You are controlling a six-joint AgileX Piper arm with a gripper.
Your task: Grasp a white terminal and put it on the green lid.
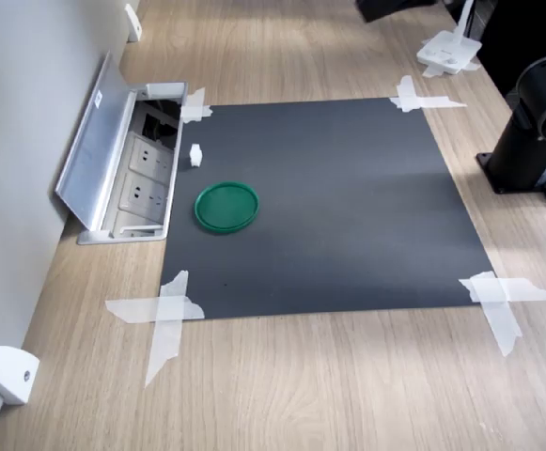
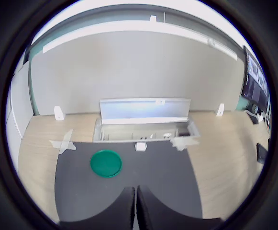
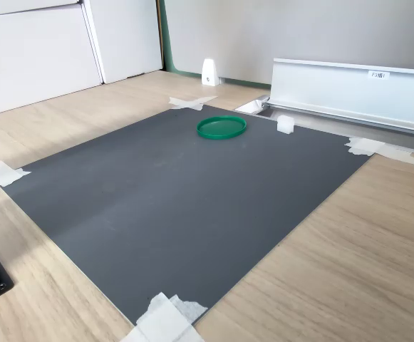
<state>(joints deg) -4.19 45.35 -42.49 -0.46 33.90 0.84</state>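
White terminal [image 1: 196, 154] at mat [image 1: 348, 207] edge, seemingly touching nothing.

Pale wooden desk [image 1: 348, 395] against a grey partition wall [image 3: 299, 28], unevenly lit.

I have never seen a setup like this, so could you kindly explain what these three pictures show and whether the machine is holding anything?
It is one small robot arm with a two-fingered gripper. Both exterior views come from fixed cameras looking at the desk from different sides; the round wrist view comes from a camera on the arm, with the gripper's dark fingers close together at its lower edge, holding nothing. A dark mat is taped to the wooden desk. On it lie the green lid and, apart from it near an open socket box, the tiny white terminal, which should end up on the lid.
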